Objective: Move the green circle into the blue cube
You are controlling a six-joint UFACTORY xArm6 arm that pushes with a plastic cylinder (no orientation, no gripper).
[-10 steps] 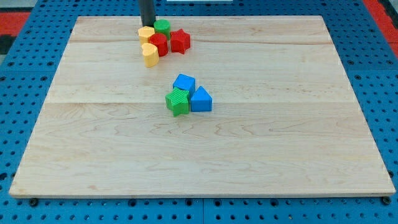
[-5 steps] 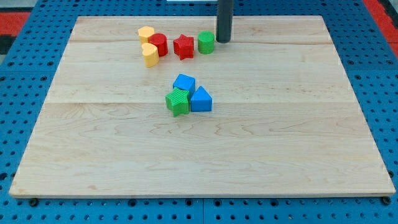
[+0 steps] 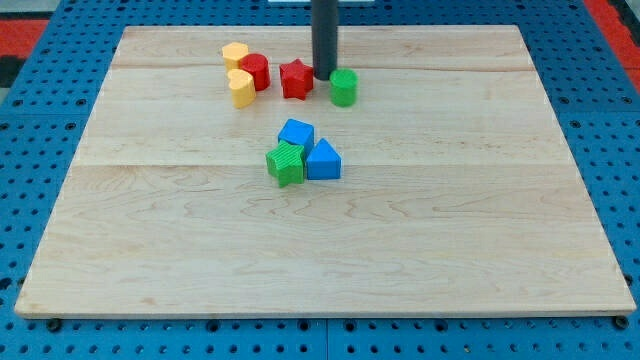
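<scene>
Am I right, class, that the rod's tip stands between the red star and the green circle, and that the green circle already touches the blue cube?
Not quite. In the camera view my tip does stand between the red star and the green circle, but the green circle lies apart from the blue cube, nearer the view's top.

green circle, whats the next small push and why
Probably slide my tip round to the view's top-right of the green circle, then push toward the view's bottom-left. The tip now stands between the red star and the circle, on its upper left, while the blue cube lies below and left, so pushing from here would drive it away.
</scene>
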